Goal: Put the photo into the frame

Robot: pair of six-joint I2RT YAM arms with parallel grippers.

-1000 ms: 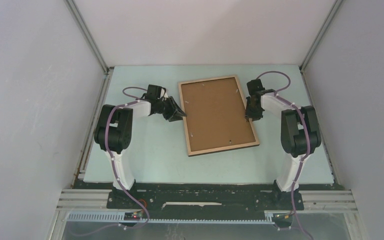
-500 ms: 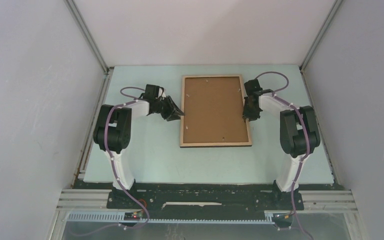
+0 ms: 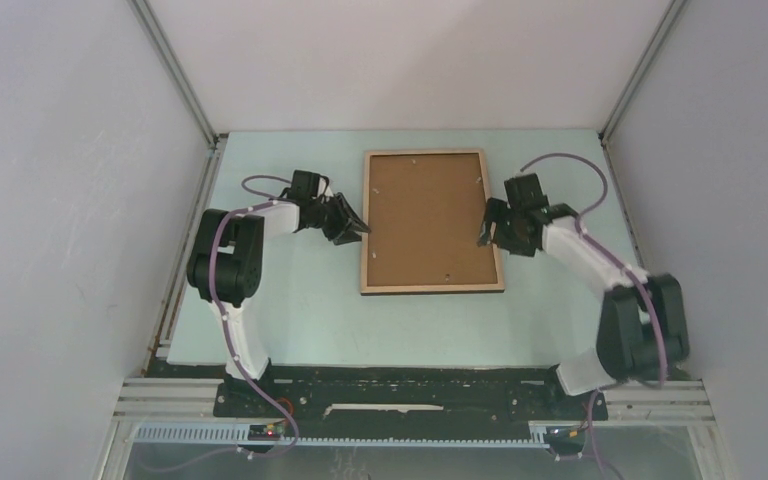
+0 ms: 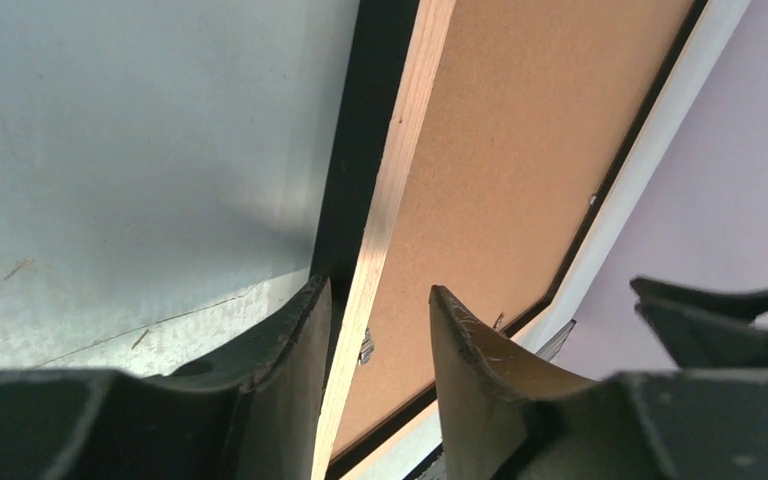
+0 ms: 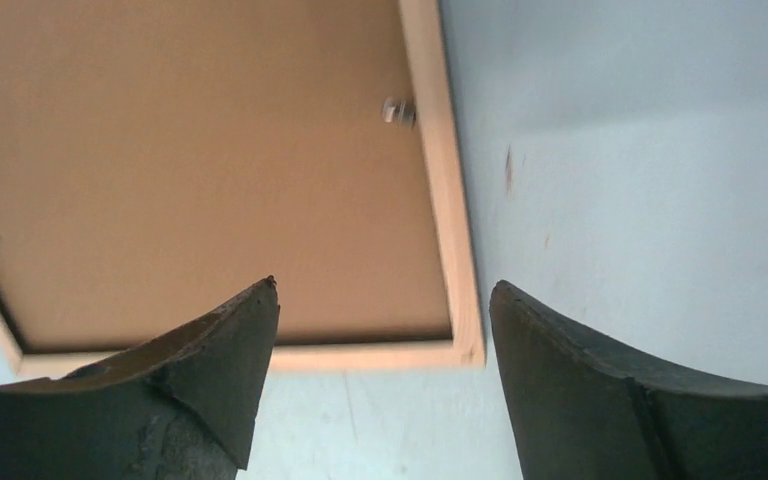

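Note:
The frame lies face down and square on the table, light wood rim up, with the plain brown backing board inside it. The photo is hidden. My left gripper is at the frame's left edge. In the left wrist view its jaws straddle the wooden rim; one finger lies against the rim's outer side and the other stands off over the board. My right gripper hovers by the right edge, open and holding nothing. The right wrist view shows the frame's corner between its wide-spread fingertips.
The pale green table is walled on the left, right and back by white panels. Small metal tabs sit along the inside of the rim. The arm bases stand at the near edge.
The frame was turned from skewed to square. Then my right gripper let go of the right rim, opened wide and drew back while its arm swung outward. My left jaws loosened a little.

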